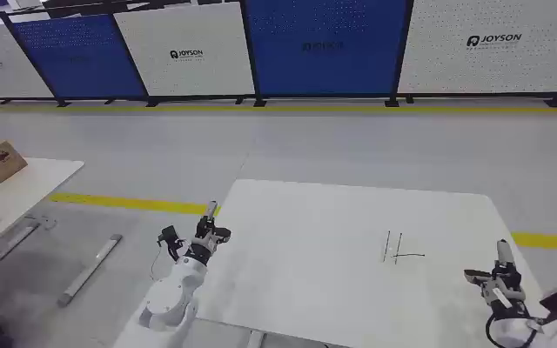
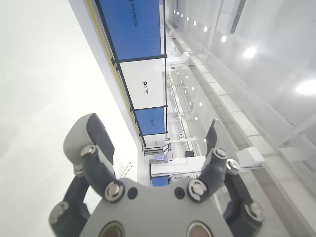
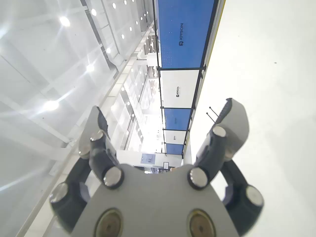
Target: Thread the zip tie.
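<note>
Three thin black zip ties lie on the white table, right of its middle; two run side by side and the third lies across only the right one. They show far off as thin dark lines, the zip ties in the left wrist view and the zip ties in the right wrist view. My left gripper hovers at the table's left edge, open and empty, as the left gripper shows up close. My right gripper stands at the table's right edge, a short way right of the ties, and the right gripper is open and empty too.
A second white table with a brown box stands at the far left. A grey bar lies on the floor beside it. Blue and white panels wall off the back.
</note>
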`<action>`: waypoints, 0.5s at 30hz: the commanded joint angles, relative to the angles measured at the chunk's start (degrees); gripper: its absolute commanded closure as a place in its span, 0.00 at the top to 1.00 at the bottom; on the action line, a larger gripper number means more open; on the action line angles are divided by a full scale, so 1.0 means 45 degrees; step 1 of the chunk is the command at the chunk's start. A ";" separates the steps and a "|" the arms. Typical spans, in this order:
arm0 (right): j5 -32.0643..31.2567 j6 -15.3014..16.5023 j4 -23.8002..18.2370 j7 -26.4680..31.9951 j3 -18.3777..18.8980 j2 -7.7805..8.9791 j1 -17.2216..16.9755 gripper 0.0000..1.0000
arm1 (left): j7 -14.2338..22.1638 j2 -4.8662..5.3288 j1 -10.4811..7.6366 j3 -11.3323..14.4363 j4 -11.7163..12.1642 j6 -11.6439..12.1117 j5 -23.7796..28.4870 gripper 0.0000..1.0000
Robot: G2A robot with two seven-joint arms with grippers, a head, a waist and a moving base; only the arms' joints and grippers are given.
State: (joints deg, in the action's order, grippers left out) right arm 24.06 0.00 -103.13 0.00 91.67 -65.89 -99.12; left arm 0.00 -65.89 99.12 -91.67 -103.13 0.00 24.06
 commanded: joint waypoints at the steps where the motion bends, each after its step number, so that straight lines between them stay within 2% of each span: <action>1: 0.0000 0.0000 0.0000 0.0000 0.0000 0.0000 0.0000 1.00 | 0.0000 0.0000 0.0000 0.0000 0.0000 0.0000 0.0000 0.78; 2: 0.0000 0.0000 0.0000 0.0000 0.0000 0.0000 0.0000 0.78 | 0.0000 0.0000 0.0000 0.0000 0.0000 0.0000 0.0000 0.78; 3: 0.0000 0.0000 0.0000 0.0000 0.0000 0.0000 0.0000 1.00 | 0.0000 0.0000 0.0000 0.0000 0.0000 0.0000 0.0000 0.78; 4: 0.0000 0.0000 0.0000 0.0000 0.0000 0.0000 0.0000 0.78 | 0.0000 0.0000 0.0000 0.0000 0.0000 0.0000 0.0000 1.00; 5: 0.0000 0.0000 0.0000 0.0000 0.0000 0.0000 0.0000 1.00 | 0.0000 0.0000 0.0000 0.0000 0.0000 0.0000 0.0000 1.00; 6: 0.0000 0.0000 0.0000 0.0000 0.0000 0.0000 0.0000 1.00 | 0.0000 0.0000 0.0000 0.0000 0.0000 0.0000 0.0000 1.00; 7: 0.0000 0.0000 0.0000 0.0000 0.0000 0.0000 0.0000 1.00 | 0.0000 0.0000 0.0000 0.0000 0.0000 0.0000 0.0000 0.78; 8: 0.0000 0.0000 0.0000 0.0000 0.0000 0.0000 0.0000 0.78 | 0.0000 0.0000 0.0000 0.0000 0.0000 0.0000 0.0000 0.78; 9: 0.0000 0.0000 0.0000 0.0000 0.0000 0.0000 0.0000 1.00 | 0.0000 0.0000 0.0000 0.0000 0.0000 0.0000 0.0000 1.00; 10: -0.0112 -0.0158 -0.0022 0.0340 -0.0096 0.0016 0.0000 1.00 | 0.0000 0.0000 0.0000 0.0000 0.0000 0.0000 0.0000 1.00; 11: -0.0454 -0.0667 -0.0037 0.1306 -0.0016 0.0092 0.0204 1.00 | 0.0000 0.0000 0.0000 0.0000 0.0000 0.0000 0.0000 1.00; 15: -0.0648 -0.1511 -0.0057 0.3784 0.0704 0.0299 0.0800 1.00 | 0.0000 0.0000 0.0000 0.0000 0.0000 0.0000 0.0000 1.00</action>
State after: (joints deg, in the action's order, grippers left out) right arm 21.30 -5.89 -103.46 11.78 93.70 -64.78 -96.22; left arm 0.00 -65.89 99.12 -91.67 -103.13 0.00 24.06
